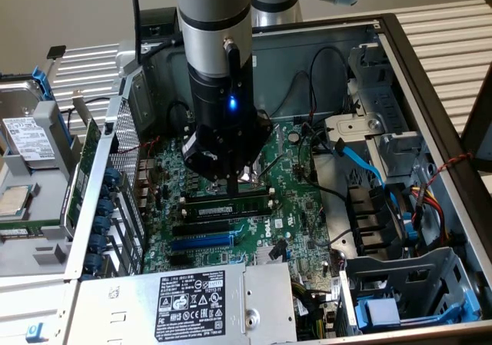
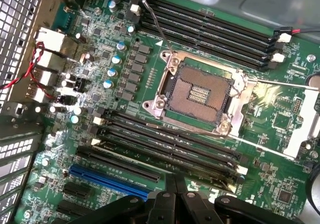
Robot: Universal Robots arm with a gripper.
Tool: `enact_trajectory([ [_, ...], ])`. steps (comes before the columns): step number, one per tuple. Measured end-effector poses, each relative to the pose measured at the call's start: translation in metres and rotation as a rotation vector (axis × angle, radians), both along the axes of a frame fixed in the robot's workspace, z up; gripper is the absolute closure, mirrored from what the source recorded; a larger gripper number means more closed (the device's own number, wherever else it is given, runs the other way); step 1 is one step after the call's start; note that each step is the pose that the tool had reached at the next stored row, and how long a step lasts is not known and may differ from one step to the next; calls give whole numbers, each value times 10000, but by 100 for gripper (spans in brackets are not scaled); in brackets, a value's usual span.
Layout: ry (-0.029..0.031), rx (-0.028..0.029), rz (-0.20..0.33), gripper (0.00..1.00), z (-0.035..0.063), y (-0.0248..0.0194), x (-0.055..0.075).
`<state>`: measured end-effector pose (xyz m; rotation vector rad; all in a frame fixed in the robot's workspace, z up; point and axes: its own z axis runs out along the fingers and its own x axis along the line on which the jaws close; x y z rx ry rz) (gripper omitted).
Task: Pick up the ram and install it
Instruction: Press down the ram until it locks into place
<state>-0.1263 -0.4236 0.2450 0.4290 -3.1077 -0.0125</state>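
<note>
The ram [image 1: 207, 206], a long green stick with black chips, stands on edge in a memory slot of the motherboard [image 1: 296, 207], just in front of the CPU socket [image 2: 200, 92]. My gripper [image 1: 233, 185] hangs straight above the stick's middle with its fingers pressed together and nothing visible between them. I cannot tell whether the fingertips touch the stick's top edge. In the wrist view the shut gripper [image 2: 175, 196] sits over the nearer bank of black memory slots [image 2: 165, 146]. A second bank of slots [image 2: 210, 32] lies beyond the socket.
The open computer case surrounds the arm. A blue expansion slot [image 1: 201, 241] lies next to the ram. The power supply [image 1: 184, 299] is at the front, a drive cage [image 1: 407, 283] and cables [image 1: 361, 160] are on the exterior view's right, and a hard drive [image 1: 27, 137] lies outside on the left.
</note>
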Motion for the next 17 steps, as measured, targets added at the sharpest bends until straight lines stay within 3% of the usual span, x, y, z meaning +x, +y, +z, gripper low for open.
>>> enact_trajectory([
  [9, 18, -13, -917, 89, 42, 0, 0],
  [17, 18, -99, -1759, 89, 43, 0, 0],
])
